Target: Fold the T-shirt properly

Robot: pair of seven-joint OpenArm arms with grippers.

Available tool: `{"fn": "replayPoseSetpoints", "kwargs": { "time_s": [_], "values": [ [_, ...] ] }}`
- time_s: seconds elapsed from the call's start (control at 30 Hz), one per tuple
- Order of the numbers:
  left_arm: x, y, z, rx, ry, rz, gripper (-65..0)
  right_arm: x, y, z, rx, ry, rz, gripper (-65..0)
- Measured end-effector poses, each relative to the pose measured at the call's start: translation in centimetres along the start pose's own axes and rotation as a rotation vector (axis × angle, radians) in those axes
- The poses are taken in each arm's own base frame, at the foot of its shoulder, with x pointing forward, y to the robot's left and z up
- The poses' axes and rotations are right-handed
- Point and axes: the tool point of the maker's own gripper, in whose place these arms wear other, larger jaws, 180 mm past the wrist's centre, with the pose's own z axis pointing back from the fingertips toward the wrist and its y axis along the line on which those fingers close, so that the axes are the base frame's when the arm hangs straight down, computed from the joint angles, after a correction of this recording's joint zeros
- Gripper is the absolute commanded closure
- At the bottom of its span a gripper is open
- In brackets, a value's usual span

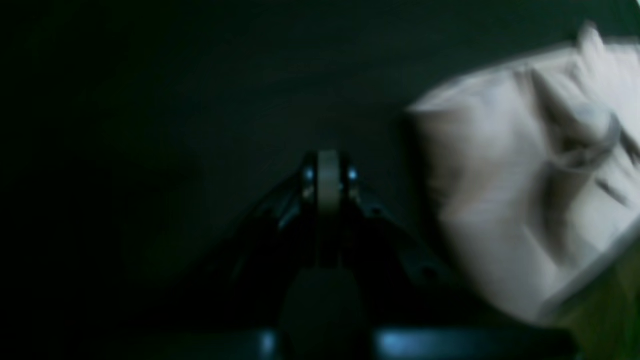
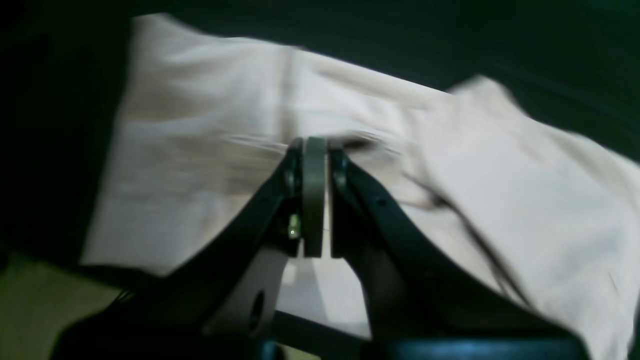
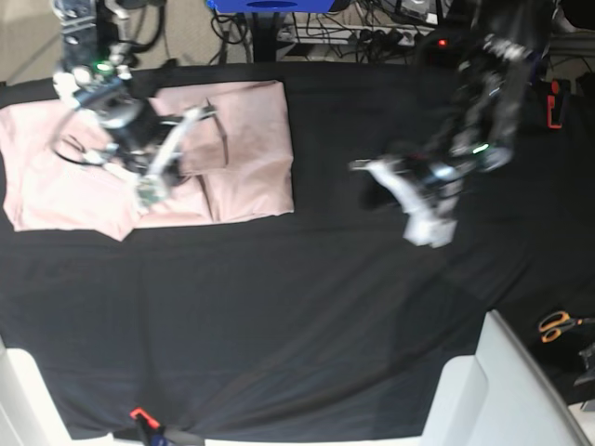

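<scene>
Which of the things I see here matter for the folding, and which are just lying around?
Part of the job:
- T-shirt, pale pink, partly folded
- right arm's fingers, closed over it
- left arm's fingers, closed, off the shirt

Lying about:
- black cloth
- scissors

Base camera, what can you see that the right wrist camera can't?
Only the base view shows the left tool over bare black cloth, and orange-handled scissors at the right edge. Only the right wrist view shows, close up, that the right tool is shut, above the shirt. Both show the pink T-shirt, partly folded, on the black cloth.
</scene>
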Motion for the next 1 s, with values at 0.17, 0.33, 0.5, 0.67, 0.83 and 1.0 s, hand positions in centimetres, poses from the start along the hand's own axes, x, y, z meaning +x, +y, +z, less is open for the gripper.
{"fn": "replayPoseSetpoints", "kwargs": {
  "time_s": [0.17,0.33,0.5,0.67,0.83,1.0],
  "values": [
    [-4.6,9.6,6.3,0.258,0.053,0.111,0.0,2.3,5.4,-0.9,0.101,-0.019,0.007,-0.8],
    [-4.3,12.1,8.6,0.318,-0.006,0.171,0.0,2.6,8.7,-2.7,0.087,0.011,-0.071,-0.8],
    [-4.4,13.1,9.5,0.354,-0.007,0.182,0.0,-1.5,9.3,-5.6,-0.028,0.161,-0.138,-0.8],
    [-4.2,12.7,9.1,0.339,-0.013,0.180,0.0,-3.2,8.8,-6.6,-0.118,0.205,-0.150,-0.8],
    [-4.3,13.0,9.2,0.345,-0.010,0.179,0.0,-5.7,6.6,-7.3,-0.232,0.272,-0.178,-0.8],
    [-4.8,13.7,9.5,0.394,0.025,0.103,0.0,-6.6,4.2,-7.1,-0.337,0.294,-0.257,-0.8]
  ]
}}
